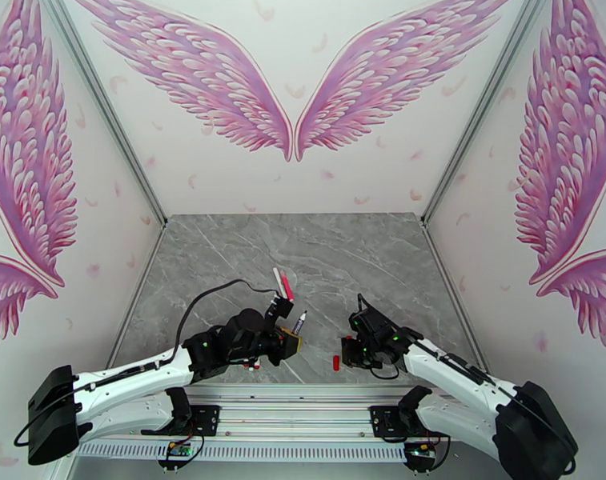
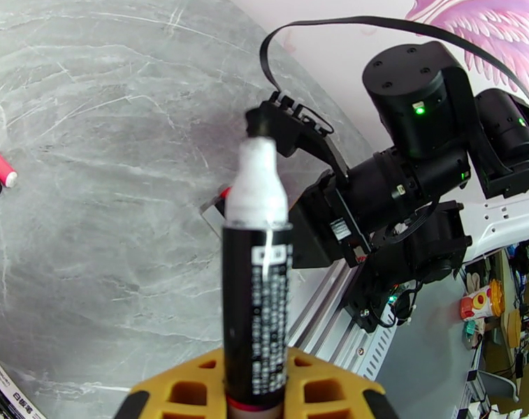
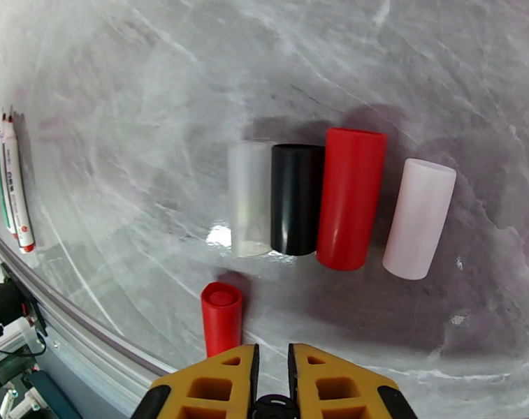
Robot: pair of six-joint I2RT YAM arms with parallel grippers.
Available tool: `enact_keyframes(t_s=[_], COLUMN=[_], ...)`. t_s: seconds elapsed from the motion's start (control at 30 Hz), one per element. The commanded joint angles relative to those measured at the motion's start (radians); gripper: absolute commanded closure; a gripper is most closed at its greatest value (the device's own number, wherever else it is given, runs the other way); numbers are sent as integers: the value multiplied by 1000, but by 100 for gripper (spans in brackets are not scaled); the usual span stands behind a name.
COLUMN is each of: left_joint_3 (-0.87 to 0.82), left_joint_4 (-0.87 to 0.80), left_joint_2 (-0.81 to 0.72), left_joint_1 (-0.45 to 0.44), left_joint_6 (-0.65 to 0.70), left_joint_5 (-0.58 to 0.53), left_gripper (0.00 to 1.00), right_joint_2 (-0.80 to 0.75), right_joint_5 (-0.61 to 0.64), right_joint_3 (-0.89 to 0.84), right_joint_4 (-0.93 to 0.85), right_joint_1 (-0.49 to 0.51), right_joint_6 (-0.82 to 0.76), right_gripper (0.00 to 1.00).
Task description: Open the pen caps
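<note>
Five pen caps lie loose mid-frame above the empty, slightly open right gripper; the left gripper pinches a bare-tipped black pen, so most seems done

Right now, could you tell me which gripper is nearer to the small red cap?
Right. The right gripper sits just beside the small red cap; the left gripper, holding a black pen, is farther to its left.

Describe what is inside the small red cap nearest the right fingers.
Within the rim of the small red cap, a round red core shows at its far end. Deeper in, the cap's own wall hides everything.
</note>
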Motion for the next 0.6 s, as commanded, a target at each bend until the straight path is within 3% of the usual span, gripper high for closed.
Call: enact_keyframes(t_s=[0.0, 0.57], left_joint_3=[43, 41], left_joint_4=[-6, -45], left_joint_2=[3, 3], left_joint_1=[-7, -15], left_joint_6=[18, 32], left_joint_5=[-8, -46], left_gripper=[100, 100], right_joint_2=[26, 117], right_joint_5=[-16, -16], right_joint_3=[-11, -7], right_joint_4=[33, 68], right_joint_1=[8, 18], right_joint_6=[11, 6], right_gripper=[81, 75])
